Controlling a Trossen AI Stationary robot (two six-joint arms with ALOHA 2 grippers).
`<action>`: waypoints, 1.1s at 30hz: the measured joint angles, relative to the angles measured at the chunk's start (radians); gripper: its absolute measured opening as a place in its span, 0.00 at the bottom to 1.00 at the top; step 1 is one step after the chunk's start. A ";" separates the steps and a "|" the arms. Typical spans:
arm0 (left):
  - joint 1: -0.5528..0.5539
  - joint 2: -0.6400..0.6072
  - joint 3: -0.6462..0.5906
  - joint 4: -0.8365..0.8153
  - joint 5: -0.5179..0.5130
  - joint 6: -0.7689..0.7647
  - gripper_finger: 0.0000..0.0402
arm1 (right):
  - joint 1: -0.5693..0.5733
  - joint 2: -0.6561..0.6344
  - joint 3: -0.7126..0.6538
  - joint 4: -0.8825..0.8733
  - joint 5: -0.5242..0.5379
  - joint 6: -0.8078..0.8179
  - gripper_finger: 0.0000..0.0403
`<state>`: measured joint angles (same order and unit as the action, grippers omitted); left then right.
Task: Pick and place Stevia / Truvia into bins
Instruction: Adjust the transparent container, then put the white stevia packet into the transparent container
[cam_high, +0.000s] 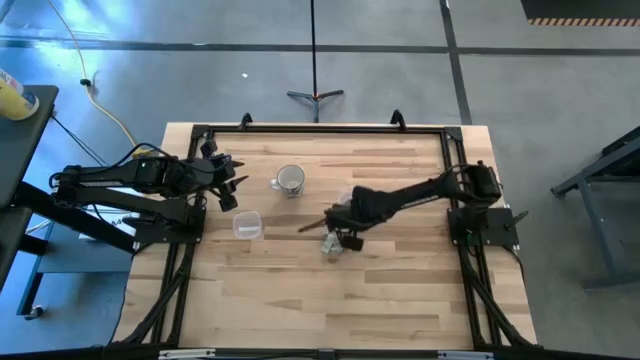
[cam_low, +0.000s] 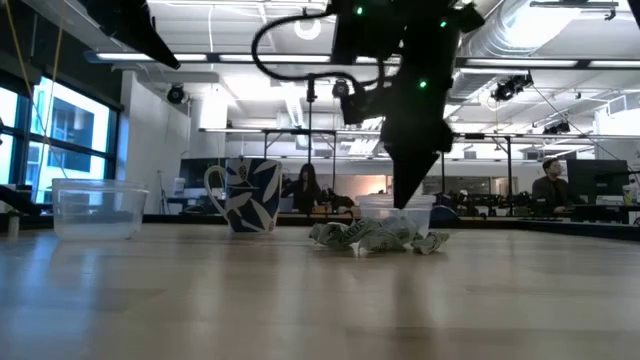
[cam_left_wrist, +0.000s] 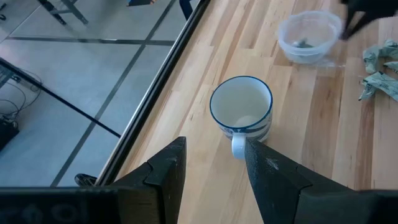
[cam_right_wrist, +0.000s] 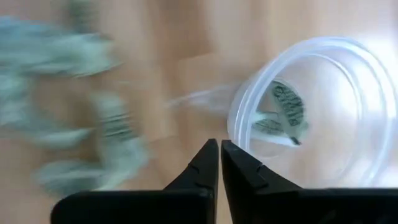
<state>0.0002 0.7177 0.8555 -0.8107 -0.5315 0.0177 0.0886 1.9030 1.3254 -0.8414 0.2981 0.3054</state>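
Several pale green and white packets lie crumpled in a loose heap on the table (cam_low: 375, 237) (cam_high: 330, 243) (cam_left_wrist: 378, 68). The round clear cup (cam_right_wrist: 317, 112) (cam_left_wrist: 309, 37) stands next to the heap with a few packets inside (cam_right_wrist: 283, 115). My right gripper (cam_right_wrist: 219, 146) (cam_low: 410, 190) points down, shut and empty, between the heap and the cup's rim. My left gripper (cam_left_wrist: 211, 155) (cam_high: 228, 178) is open and waits near the table's left edge, facing the mug.
A blue-and-white mug with a handle (cam_left_wrist: 241, 109) (cam_high: 290, 180) stands between the two arms. A squarish clear tub (cam_high: 247, 225) (cam_low: 98, 210) sits nearer the left arm. People sit at desks in the room behind (cam_low: 550, 185). Bare wood stretches toward the near edge.
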 joint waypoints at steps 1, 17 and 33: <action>0.000 0.000 0.000 0.000 0.000 0.000 0.50 | -0.014 0.000 0.000 -0.008 0.023 0.000 0.04; 0.000 0.000 0.000 0.000 0.000 0.000 0.50 | 0.081 -0.004 0.011 0.108 -0.144 -0.272 0.46; 0.000 0.000 0.000 0.000 0.000 0.000 0.50 | 0.054 0.075 -0.007 0.151 -0.195 -0.167 0.42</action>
<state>-0.0001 0.7181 0.8555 -0.8108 -0.5316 0.0177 0.1429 1.9778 1.3182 -0.6901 0.1036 0.1385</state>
